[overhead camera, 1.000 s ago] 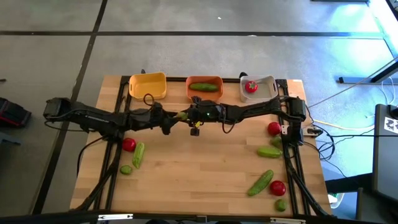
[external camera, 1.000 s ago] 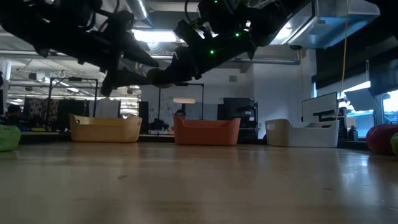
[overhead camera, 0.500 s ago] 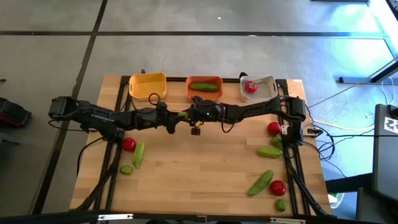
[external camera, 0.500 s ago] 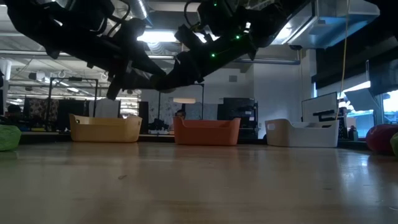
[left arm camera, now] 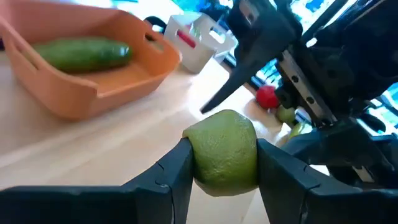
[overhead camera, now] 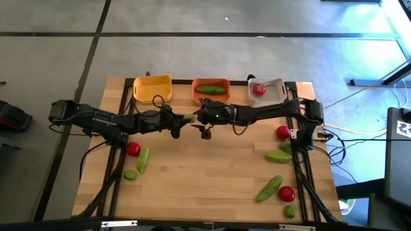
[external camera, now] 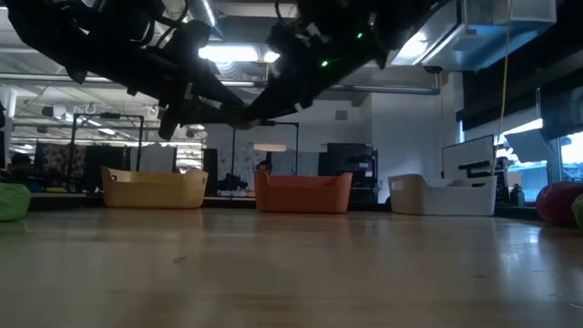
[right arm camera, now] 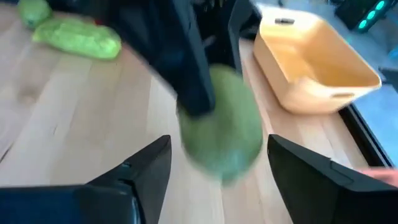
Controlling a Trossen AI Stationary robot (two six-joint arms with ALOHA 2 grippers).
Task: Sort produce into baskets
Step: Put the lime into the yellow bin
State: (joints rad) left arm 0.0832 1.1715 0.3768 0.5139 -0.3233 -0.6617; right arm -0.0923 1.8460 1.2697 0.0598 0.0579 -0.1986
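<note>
1. The left hand (left arm camera: 221, 180) gripped a lime (left arm camera: 225, 152) between its two dark fingers, above the middle of the counter (overhead camera: 205, 186) and in front of the orange basket (overhead camera: 210, 92).
2. The right hand (right arm camera: 214, 171) faced it from the other side with its fingers spread apart on either side of the lime (right arm camera: 221, 130), not closed on it.
3. The two arms met end to end, so the right arm's dark body stood just beyond the lime and blocked much of the far side of the counter in the left wrist view.
4. The orange basket held one cucumber (overhead camera: 210, 90); the white basket (overhead camera: 268, 91) held a tomato (overhead camera: 259, 89); the yellow basket (overhead camera: 153, 88) lay to the left of the orange one.
5. On the counter's left lay a tomato (overhead camera: 133, 149), a cucumber (overhead camera: 142, 160) and a lime (overhead camera: 130, 174).
6. On its right lay more tomatoes (overhead camera: 282, 132), cucumbers (overhead camera: 269, 188) and a lime (overhead camera: 290, 210).
</note>
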